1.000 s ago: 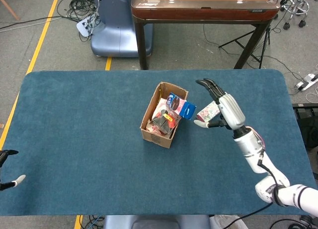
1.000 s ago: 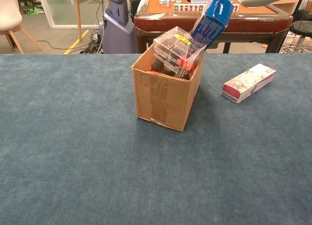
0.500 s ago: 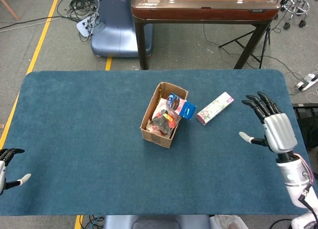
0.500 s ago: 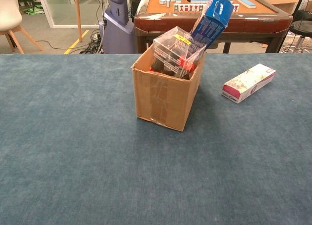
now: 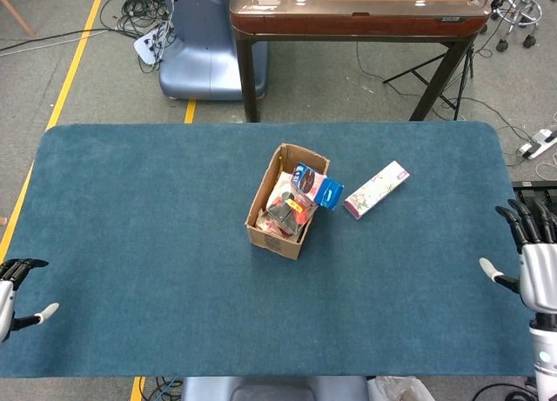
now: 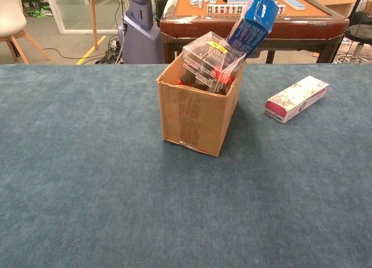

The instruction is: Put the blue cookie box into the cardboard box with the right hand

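Teal felt table (image 5: 157,244), wooden game table (image 5: 357,5) behind, both hands spread, empty.

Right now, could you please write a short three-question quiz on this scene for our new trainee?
1. True or false: the blue cookie box lies flat on the table.
2. Which hand is nearer the pink floral box? A) left hand B) right hand
3. Fill in: the clear plastic package sits inside the ____.

Key
1. False; it leans upright, sticking out of the cardboard box.
2. B.
3. Cardboard box.
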